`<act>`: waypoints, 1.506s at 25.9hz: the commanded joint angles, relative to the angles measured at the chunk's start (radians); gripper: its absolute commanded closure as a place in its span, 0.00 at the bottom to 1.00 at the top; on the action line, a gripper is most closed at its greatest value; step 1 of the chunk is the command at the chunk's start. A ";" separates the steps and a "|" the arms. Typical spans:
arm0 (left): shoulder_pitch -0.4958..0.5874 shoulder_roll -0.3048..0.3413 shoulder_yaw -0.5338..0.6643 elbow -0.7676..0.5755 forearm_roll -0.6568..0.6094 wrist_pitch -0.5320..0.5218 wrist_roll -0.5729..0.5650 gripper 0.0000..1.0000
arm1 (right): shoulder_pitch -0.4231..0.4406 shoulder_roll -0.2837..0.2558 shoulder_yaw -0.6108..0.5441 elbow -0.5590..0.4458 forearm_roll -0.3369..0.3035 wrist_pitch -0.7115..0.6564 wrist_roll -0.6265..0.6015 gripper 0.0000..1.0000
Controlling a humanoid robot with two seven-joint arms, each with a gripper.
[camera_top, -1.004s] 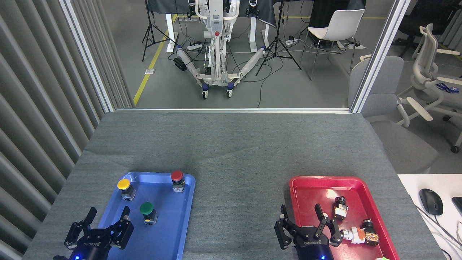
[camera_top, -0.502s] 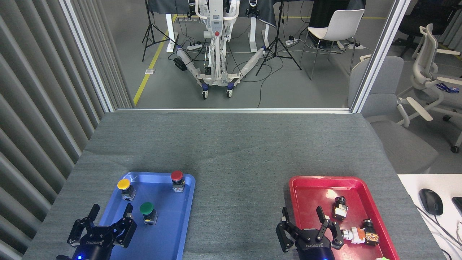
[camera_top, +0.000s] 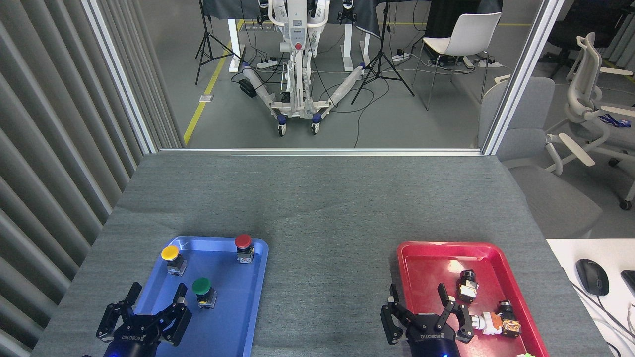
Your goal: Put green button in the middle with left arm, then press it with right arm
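Note:
The green button (camera_top: 203, 290) stands upright in the near half of the blue tray (camera_top: 248, 302). My left gripper (camera_top: 157, 295) is open at the tray's near left edge, its right finger just left of the button and not touching it. Bare grey cloth marks the middle (camera_top: 330, 277) of the table between the two trays. Over the near left edge of the red tray (camera_top: 426, 258), my right gripper (camera_top: 417, 292) hangs open with nothing between its fingers.
A yellow button (camera_top: 171, 258) and a red button (camera_top: 243, 247) stand at the far end of the blue tray. The red tray holds several small black and silver parts (camera_top: 468, 283). A mouse (camera_top: 592, 276) lies on a white desk to the right.
Both grippers have stayed almost in place. The left one has shifted a little to the right. The buttons have not moved.

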 commanded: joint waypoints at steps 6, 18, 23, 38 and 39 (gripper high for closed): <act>0.000 -0.005 0.000 0.005 0.000 0.010 -0.009 0.00 | 0.000 0.002 0.000 0.000 0.055 0.018 -0.003 0.02; 0.002 -0.004 0.000 0.011 -0.005 0.011 -0.014 0.00 | 0.000 0.002 -0.003 0.001 0.055 0.009 -0.008 0.01; 0.014 -0.001 0.000 0.014 -0.006 0.011 -0.012 0.02 | 0.000 0.002 -0.002 0.006 0.055 0.010 -0.008 0.02; 0.009 -0.016 -0.002 0.055 -0.008 0.011 -0.014 0.04 | 0.000 0.002 -0.002 0.015 0.053 -0.002 -0.009 0.05; 0.008 -0.021 -0.002 0.072 -0.008 0.011 -0.014 0.04 | 0.000 0.002 -0.002 0.015 0.053 -0.004 -0.009 0.05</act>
